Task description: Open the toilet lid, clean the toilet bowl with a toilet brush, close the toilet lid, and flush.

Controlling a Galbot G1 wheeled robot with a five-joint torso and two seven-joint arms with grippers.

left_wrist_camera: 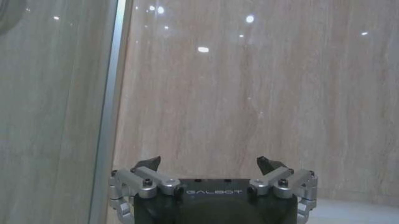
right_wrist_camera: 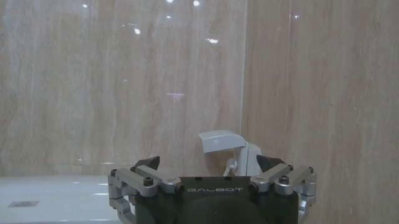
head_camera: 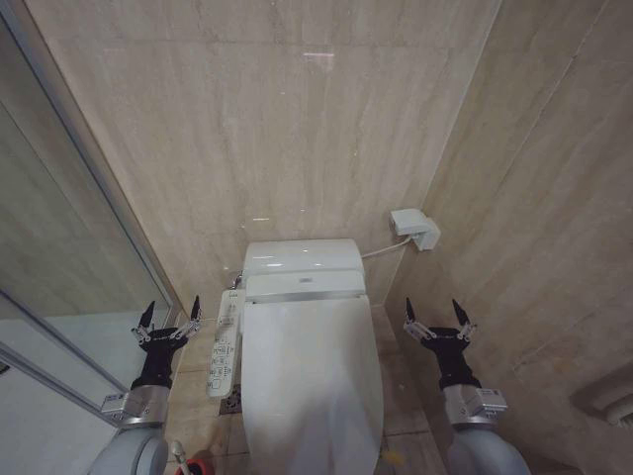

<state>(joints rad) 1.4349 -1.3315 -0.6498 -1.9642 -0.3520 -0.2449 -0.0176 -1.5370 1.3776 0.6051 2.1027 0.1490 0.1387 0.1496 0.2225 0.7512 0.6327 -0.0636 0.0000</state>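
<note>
Centrally, toilet lid [head_camera: 312, 381]: white, shut flat over the bowl, below the tank [head_camera: 303, 259] at the beige tiled wall. Button panel [head_camera: 226, 341]: white, along the lid's left edge. Red cup [head_camera: 200, 465]: on the floor, left of the toilet. Left gripper [head_camera: 170, 317]: raised left of the panel, fingers spread wide, holding nothing. Right gripper [head_camera: 437, 318]: raised right of the lid, fingers equally wide, holding nothing. Wall box [head_camera: 414, 228]: white, at the corner.
</note>
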